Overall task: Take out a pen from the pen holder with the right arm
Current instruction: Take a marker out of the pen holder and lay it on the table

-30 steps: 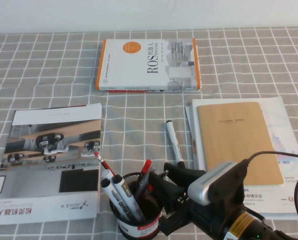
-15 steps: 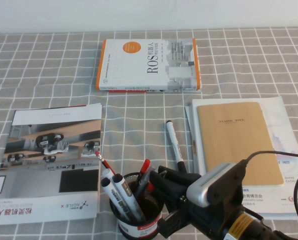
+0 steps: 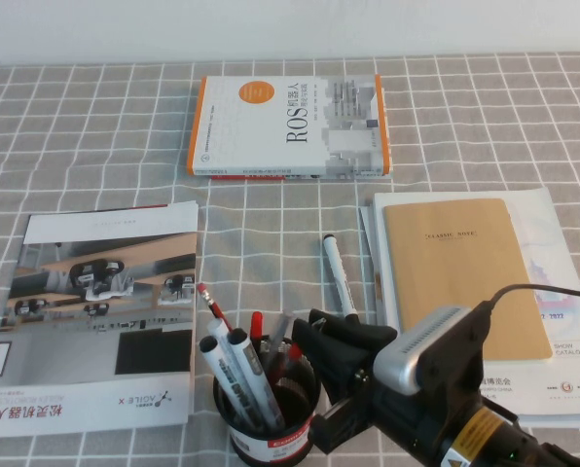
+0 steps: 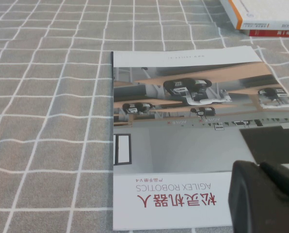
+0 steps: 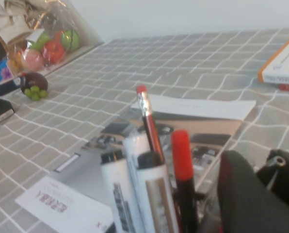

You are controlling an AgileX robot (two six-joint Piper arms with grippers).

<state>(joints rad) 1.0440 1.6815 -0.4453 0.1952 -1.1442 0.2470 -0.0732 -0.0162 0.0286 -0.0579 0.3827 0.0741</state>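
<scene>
Jaws of my right gripper (image 3: 308, 336) pinch what seems a slim grey pen (image 5: 275, 160) in the black pen holder (image 3: 256, 443); skewed lifting could topple it. Left gripper (image 4: 265, 201) hovers above a glossy brochure (image 4: 183, 145).

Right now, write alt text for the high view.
The right gripper sits at the rim of a black cylindrical pen holder full of pens. Around lie an orange-edged white book, a grey brochure and a tan notebook; the left gripper is outside this view.
</scene>
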